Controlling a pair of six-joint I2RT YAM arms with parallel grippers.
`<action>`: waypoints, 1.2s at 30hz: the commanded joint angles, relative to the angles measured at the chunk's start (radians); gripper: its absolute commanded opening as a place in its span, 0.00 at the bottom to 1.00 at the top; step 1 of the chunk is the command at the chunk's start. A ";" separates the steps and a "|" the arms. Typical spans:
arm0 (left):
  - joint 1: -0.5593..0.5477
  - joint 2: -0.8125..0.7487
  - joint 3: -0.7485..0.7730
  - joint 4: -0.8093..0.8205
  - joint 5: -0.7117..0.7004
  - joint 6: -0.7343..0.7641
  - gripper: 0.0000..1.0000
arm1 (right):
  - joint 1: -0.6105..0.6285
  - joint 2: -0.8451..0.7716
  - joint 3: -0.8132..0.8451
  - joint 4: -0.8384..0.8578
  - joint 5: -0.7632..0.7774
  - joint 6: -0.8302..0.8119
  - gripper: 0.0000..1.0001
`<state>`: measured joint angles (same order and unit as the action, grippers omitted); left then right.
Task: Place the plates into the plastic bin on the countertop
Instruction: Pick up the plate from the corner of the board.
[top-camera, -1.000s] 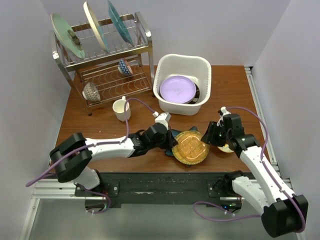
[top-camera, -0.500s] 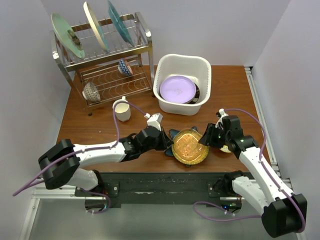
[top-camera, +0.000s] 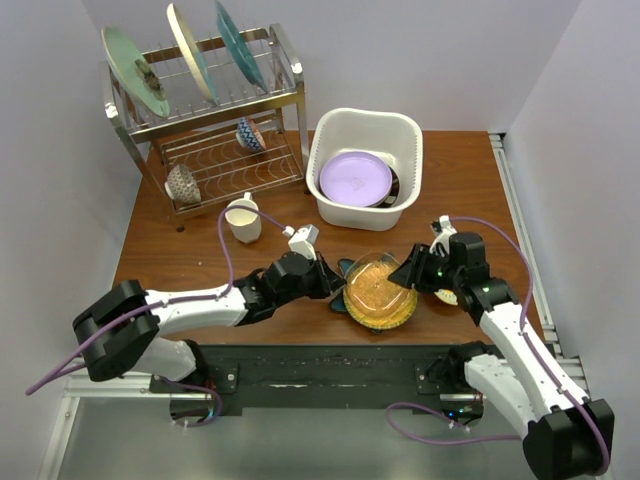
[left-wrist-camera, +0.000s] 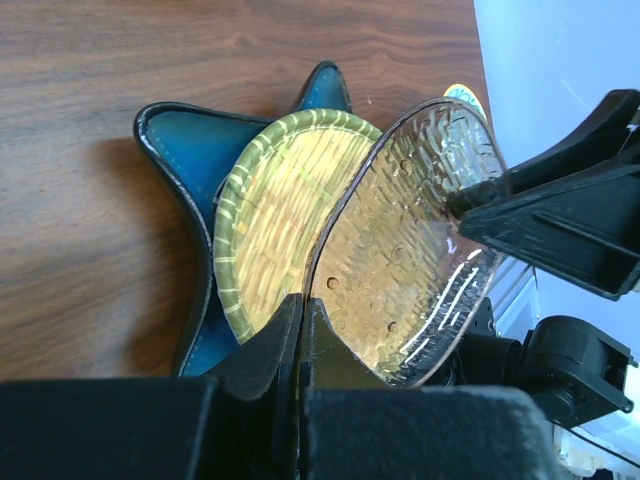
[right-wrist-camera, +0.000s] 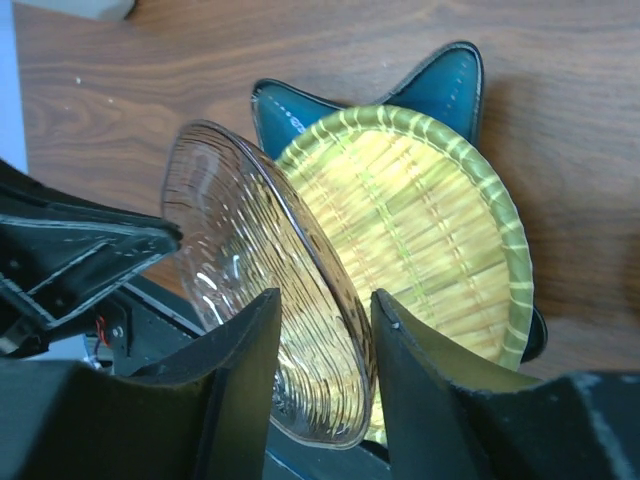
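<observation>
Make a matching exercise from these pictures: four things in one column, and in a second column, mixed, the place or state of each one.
Things
1. lavender plate
2. clear glass plate
3. woven yellow-green plate
4. white mug

Places or states
A. lying on the blue star-shaped plate
B. standing on the table near the wire rack
C. inside the white bin
D. tilted, its rim pinched by the left gripper

Pairs: 1-C, 2-D, 3-A, 4-B
</observation>
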<state>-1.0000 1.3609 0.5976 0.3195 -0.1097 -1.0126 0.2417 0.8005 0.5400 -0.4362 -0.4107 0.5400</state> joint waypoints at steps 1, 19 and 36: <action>0.008 0.015 -0.010 0.116 0.033 -0.023 0.00 | 0.005 -0.007 -0.008 0.076 -0.099 0.034 0.42; 0.023 0.034 0.019 0.119 0.047 0.026 0.63 | 0.005 0.020 -0.002 0.070 -0.106 0.008 0.00; 0.021 -0.242 -0.047 -0.173 -0.166 0.068 1.00 | 0.005 0.069 -0.029 0.143 -0.111 0.017 0.00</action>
<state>-0.9764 1.2205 0.5640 0.2584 -0.1486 -0.9829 0.2432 0.8486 0.5098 -0.3618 -0.4885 0.5507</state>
